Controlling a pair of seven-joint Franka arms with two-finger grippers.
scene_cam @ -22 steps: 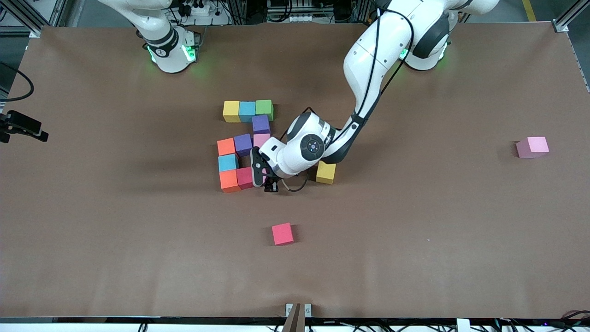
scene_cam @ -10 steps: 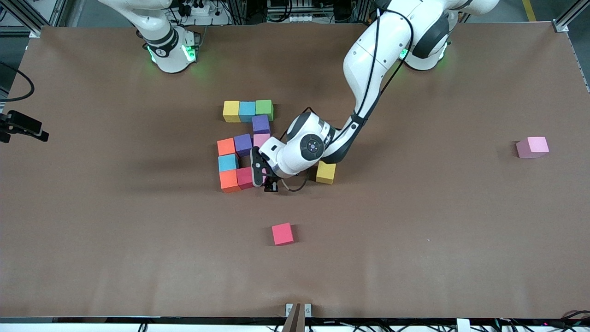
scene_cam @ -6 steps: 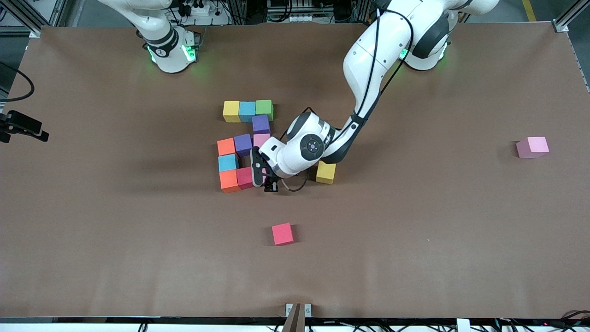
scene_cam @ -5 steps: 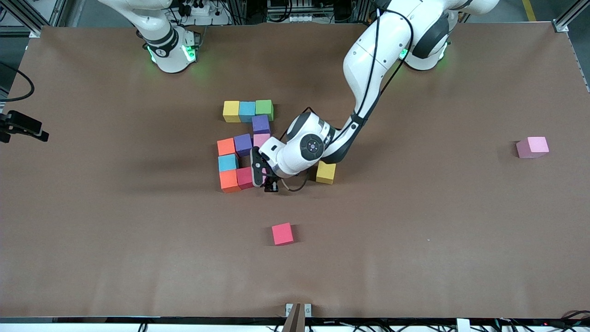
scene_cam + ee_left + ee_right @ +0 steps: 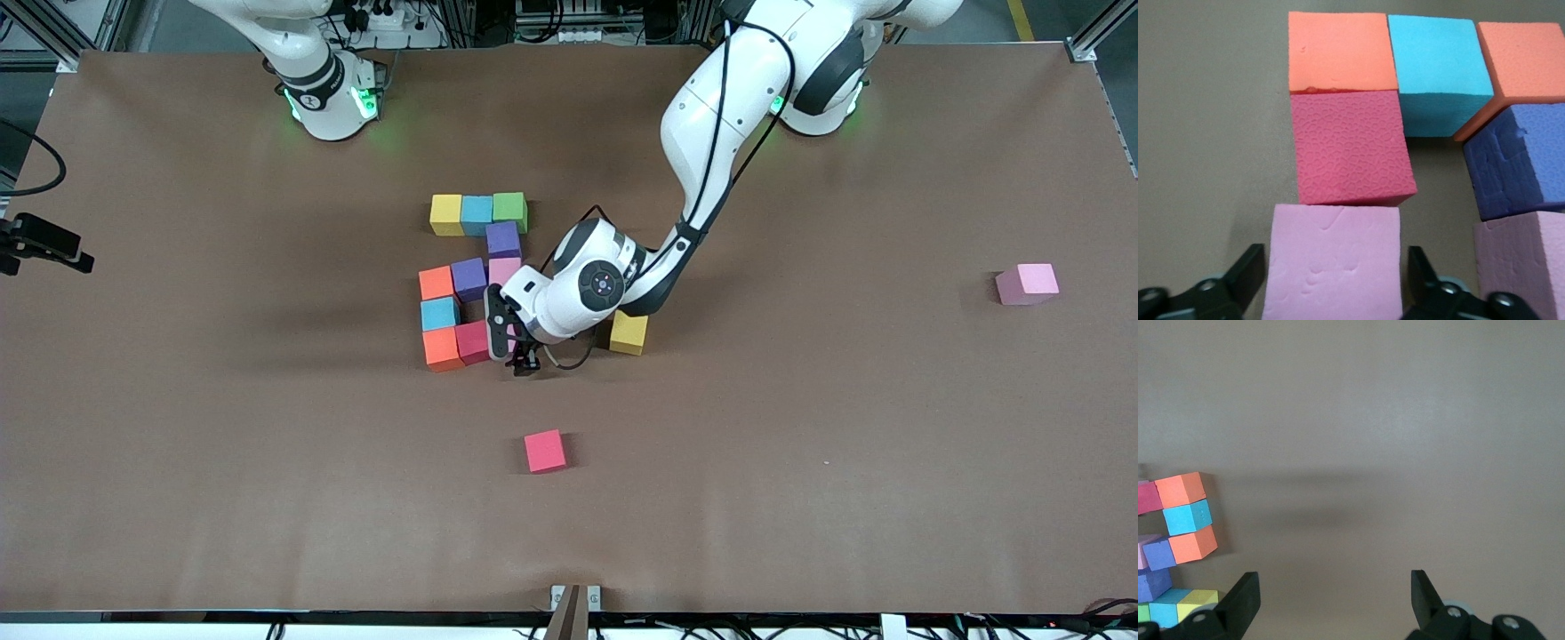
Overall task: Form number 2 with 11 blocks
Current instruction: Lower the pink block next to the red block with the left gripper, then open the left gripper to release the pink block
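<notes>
We saw the pink block [image 5: 1333,263] between the left end effector's [image 5: 1331,287] parted fingers, untouched by them, set against the crimson block [image 5: 1350,147] in the number 2's [image 5: 471,280] nearest row on the worktop [image 5: 800,444]; the right end effector [image 5: 1331,603] waited, fingers apart, over bare worktop beside the digit.

Between my left gripper's [image 5: 1331,283] black, plastic-looking fingers [image 5: 1245,277], the pink block [image 5: 1333,263] looks like matte foam, creased and lightly dented. Just past it, the crimson block [image 5: 1350,148] has a pebbled, crackled skin. The orange block [image 5: 1340,52] and blue block [image 5: 1439,60] look smoother, dull. The brown table [image 5: 800,444] looks flat and matte, perhaps paper or cloth. My arm's white shell [image 5: 725,107] shines glossy.
</notes>
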